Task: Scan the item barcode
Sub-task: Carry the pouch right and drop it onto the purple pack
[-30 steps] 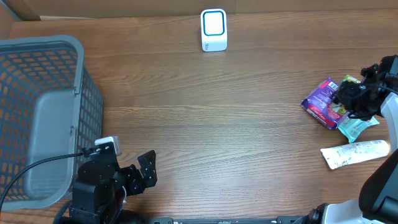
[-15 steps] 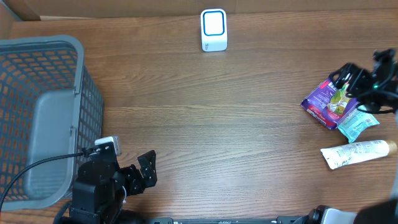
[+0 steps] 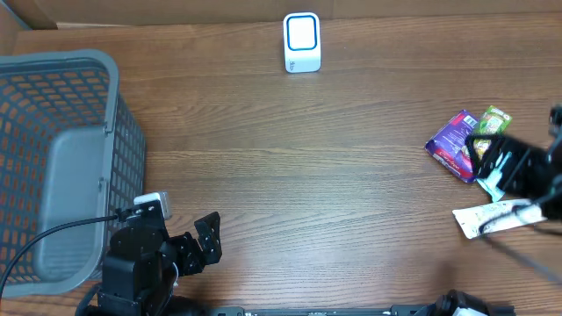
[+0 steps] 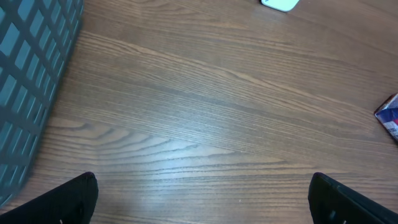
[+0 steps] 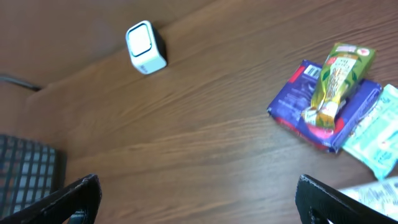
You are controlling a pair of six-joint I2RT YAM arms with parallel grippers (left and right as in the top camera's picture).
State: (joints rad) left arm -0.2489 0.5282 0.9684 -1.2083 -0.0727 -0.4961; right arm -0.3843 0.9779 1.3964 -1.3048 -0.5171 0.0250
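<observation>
wooden table [image 3: 290, 175] holds 4 items right of the white box-shaped barcode scanner [image 3: 301, 42]; nothing is held. right gripper [image 3: 518, 167], fingers now wide, has shifted onto the white tube [image 3: 492, 218] from the purple packet [image 3: 452, 142]. left gripper [image 4: 202, 193] gapes idle.

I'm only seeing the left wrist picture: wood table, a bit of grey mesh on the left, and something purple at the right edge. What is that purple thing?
Observer: A purple snack packet, with a green-and-yellow sachet lying across it.
Visitor: And the white corner at the top of my picture?
Observer: That's a small white barcode scanner with a blue-ringed face, standing at the far edge of the table.
Visitor: Is the other arm holding anything?
Observer: No. The right gripper hangs near the packets with its fingers spread and nothing between them.
Visitor: Anything else over there?
Observer: A white tube lies on the table just nearer than the packets.
</observation>
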